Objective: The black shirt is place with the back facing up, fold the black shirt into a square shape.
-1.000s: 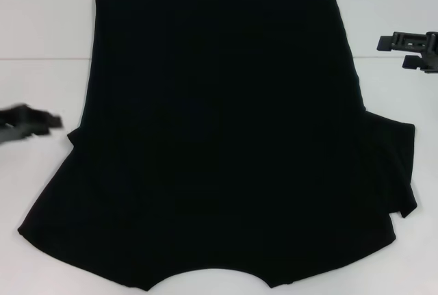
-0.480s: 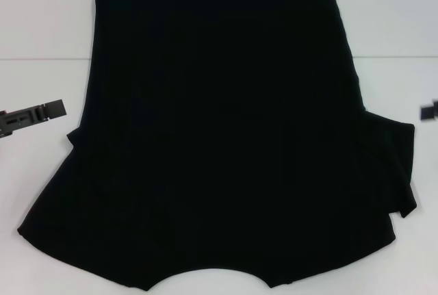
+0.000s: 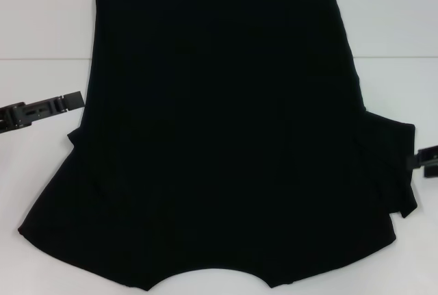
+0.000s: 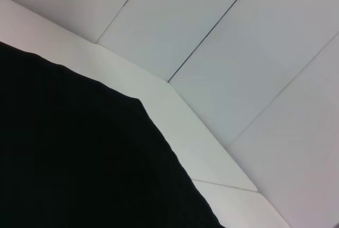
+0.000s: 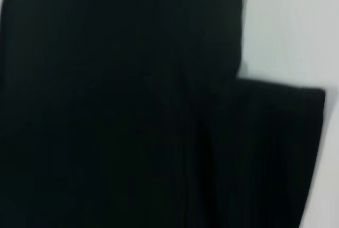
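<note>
Your shirt [image 3: 219,131] lies flat on the white table [image 3: 41,21], the left gripper [image 3: 41,110] and right gripper [image 3: 426,159] sit at its sides, grip unclear, and a thin pinch could bunch the fold.

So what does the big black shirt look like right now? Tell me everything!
The black shirt is plain, soft-looking cloth lying flat on the white table, filling most of it. No lettering shows. Its straight hem lies at the far side and the curved neck opening is nearest the robot. One short sleeve sticks out on the robot's right; the other looks folded in. The left end effector is at its left edge, the right end effector by the sleeve.
</note>
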You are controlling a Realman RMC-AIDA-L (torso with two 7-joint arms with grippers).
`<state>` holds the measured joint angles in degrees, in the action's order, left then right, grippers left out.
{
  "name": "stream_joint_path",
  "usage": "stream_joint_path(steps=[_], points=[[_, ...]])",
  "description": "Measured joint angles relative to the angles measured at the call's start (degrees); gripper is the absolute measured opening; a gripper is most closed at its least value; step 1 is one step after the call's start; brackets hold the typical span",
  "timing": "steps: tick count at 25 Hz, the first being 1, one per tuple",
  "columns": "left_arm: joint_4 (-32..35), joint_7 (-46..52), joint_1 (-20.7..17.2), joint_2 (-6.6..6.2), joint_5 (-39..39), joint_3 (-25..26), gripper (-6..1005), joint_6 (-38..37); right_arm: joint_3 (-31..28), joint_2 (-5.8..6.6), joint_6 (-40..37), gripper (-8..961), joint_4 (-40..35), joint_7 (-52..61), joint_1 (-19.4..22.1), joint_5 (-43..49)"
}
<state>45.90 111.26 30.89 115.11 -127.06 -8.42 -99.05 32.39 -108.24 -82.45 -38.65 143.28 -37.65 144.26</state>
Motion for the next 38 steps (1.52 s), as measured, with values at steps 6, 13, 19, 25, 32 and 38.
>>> stream_joint_path(steps=[6, 13, 19, 25, 32, 38], points=[[-0.2, 0.3, -0.1, 0.12, 0.1, 0.0, 878, 0.5, 2.9, -0.89, 4.7, 517, 4.2, 0.1, -0.9, 0.1], [-0.2, 0.2, -0.4, 0.45, 0.2, 0.3, 878, 0.4, 4.8, -2.10, 6.2, 440, 5.3, 0.6, -1.9, 0.2], [-0.2, 0.2, -0.7, 0.51, 1.0, 0.5, 878, 0.4, 6.1, -2.62, 6.2, 430, 4.8, 0.8, -2.1, 0.3], [-0.2, 0.3, -0.8, 0.49, 2.2, 0.5, 878, 0.4, 7.3, -2.52, 5.8, 205, 4.7, 0.9, -2.1, 0.3], [-0.2, 0.1, -0.6, 0.47, 2.2, 0.5, 877, 0.4, 7.3, -1.91, 5.4, 11, 4.7, 1.0, -1.7, 0.3], [-0.2, 0.3, -0.6, 0.46, 2.4, 0.5, 877, 0.4, 5.0, -0.48, 5.8, 21, 2.1, 2.3, -0.2, 0.3]])
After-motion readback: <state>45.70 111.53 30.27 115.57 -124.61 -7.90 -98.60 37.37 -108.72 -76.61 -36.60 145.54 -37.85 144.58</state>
